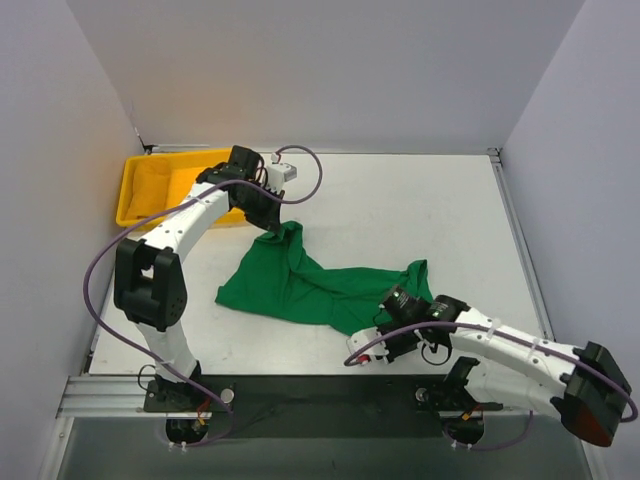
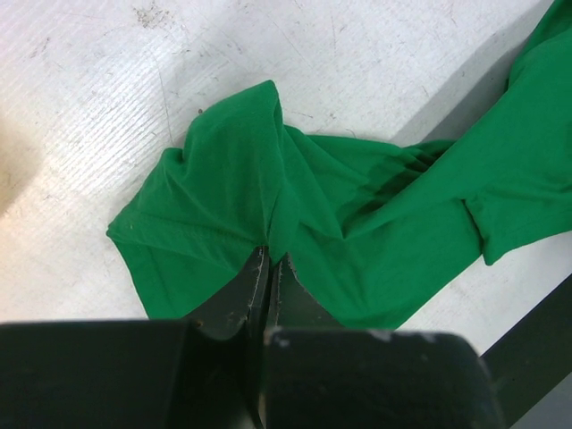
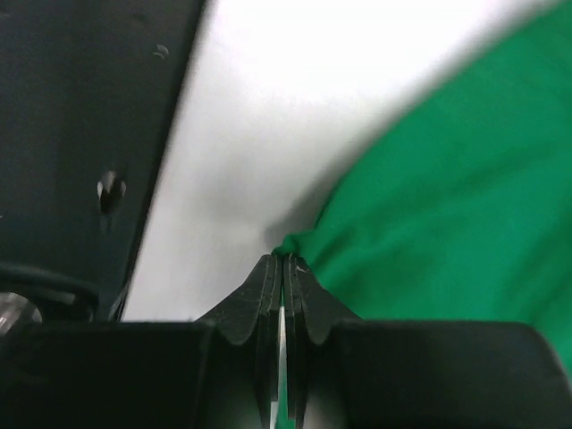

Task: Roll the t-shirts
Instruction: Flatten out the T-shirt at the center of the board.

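Note:
A bright green t-shirt (image 1: 300,285) lies crumpled and stretched across the white table. My left gripper (image 1: 272,226) is shut on a fold at the shirt's far upper edge; in the left wrist view the jaws (image 2: 268,259) pinch the green fabric (image 2: 268,179). My right gripper (image 1: 384,322) is shut on the shirt's near right edge, close to the table's front; in the right wrist view the jaws (image 3: 282,261) hold a small bunch of the green fabric (image 3: 447,197).
A yellow plastic tray (image 1: 135,195) stands at the back left, just behind the left arm. The black front rail (image 1: 330,395) runs along the near edge under the right gripper. Grey walls close the left, back and right sides.

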Tool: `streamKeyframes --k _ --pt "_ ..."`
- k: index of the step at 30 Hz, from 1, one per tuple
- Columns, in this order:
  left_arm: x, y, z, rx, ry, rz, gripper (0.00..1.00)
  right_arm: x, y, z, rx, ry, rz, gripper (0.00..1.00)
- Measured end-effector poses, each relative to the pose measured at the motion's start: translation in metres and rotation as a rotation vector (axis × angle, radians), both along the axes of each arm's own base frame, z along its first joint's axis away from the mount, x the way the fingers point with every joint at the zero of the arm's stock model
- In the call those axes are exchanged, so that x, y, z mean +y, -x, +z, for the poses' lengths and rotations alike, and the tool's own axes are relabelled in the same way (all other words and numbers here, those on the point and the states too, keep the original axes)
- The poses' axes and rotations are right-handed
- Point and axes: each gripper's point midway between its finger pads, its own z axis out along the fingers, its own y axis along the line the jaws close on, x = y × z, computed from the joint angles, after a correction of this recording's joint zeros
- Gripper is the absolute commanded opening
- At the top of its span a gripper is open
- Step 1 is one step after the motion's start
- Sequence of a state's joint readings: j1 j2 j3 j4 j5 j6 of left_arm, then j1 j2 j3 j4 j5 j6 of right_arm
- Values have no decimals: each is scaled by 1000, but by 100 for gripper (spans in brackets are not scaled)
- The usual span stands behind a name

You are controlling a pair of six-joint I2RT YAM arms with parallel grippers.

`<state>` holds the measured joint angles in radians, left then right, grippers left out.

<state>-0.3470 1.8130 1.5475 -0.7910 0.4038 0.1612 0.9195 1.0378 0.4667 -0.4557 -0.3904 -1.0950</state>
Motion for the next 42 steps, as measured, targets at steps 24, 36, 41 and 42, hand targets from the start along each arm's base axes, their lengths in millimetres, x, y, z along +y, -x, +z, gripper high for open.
streamKeyframes --k 24,36,41,42 --pt "5 -47 290 -803 47 74 0 -183 -261 327 -595 -620 -1612 0" --pt "13 -54 327 -957 -26 150 0 -189 -261 494 -927 -930 -1495 0" --pt "20 -46 343 -1013 -50 174 0 -191 -245 520 -1010 -940 -1446 0" --pt "23 -41 349 -1027 -48 180 0 -191 -240 524 -1025 -940 -1435 0"
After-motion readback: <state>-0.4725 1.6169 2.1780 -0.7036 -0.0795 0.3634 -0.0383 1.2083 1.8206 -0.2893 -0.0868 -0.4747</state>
